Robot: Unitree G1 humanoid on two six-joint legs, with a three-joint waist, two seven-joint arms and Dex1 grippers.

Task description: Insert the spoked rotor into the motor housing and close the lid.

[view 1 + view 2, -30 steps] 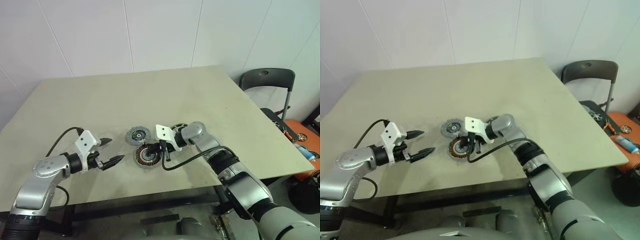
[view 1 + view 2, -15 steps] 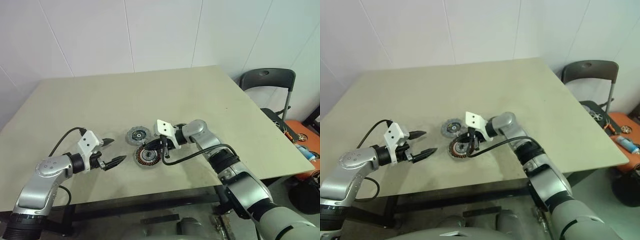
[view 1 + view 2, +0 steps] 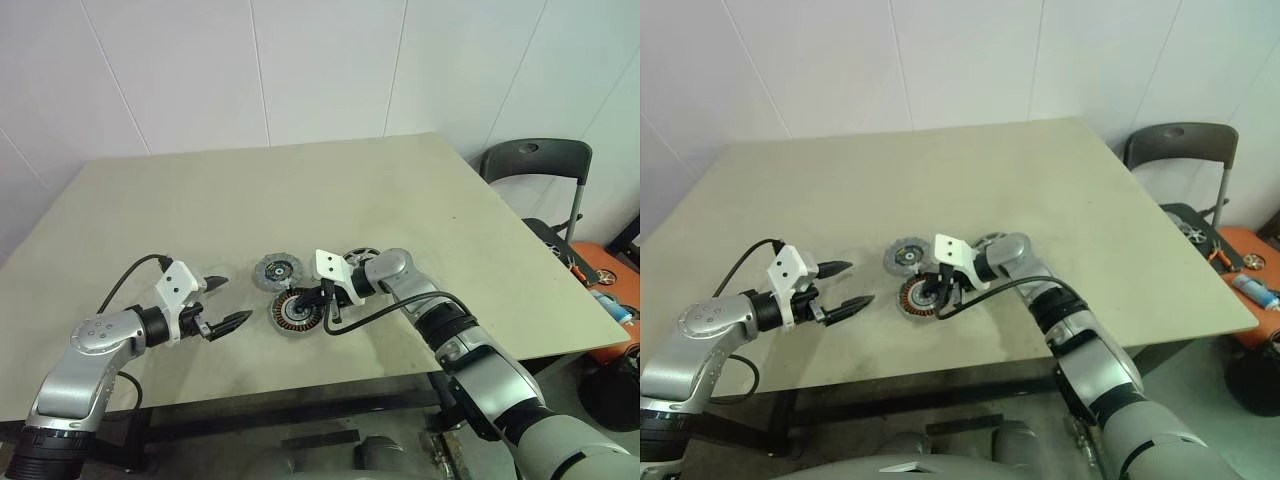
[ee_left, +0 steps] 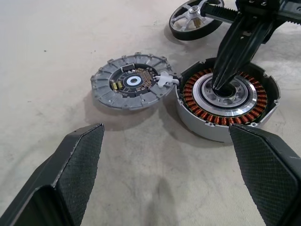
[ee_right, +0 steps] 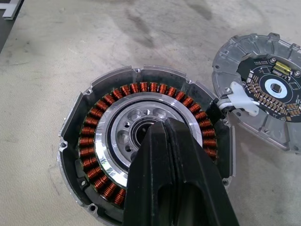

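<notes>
The motor housing (image 3: pixel 293 313), silver-rimmed with copper windings, lies on the table near its front. My right gripper (image 3: pixel 318 298) is shut, and its black fingertips (image 5: pixel 162 126) point down into the housing's silver centre (image 4: pixel 225 92) with nothing held. The lid (image 3: pixel 275 270) lies flat just behind the housing, touching its rim, with the dark circuit face up (image 5: pixel 270 89). The spoked rotor (image 3: pixel 358 257) rests on the table behind my right wrist, partly hidden by it (image 4: pixel 194 21). My left gripper (image 3: pixel 232 300) hovers open to the left of the housing, with nothing between its fingers (image 4: pixel 70 181).
The beige table (image 3: pixel 400 190) stretches far back and to both sides. A dark chair (image 3: pixel 535 160) stands off its right edge, beside orange and blue items (image 3: pixel 605 285) on the floor. A black cable (image 3: pixel 385 315) loops from my right wrist.
</notes>
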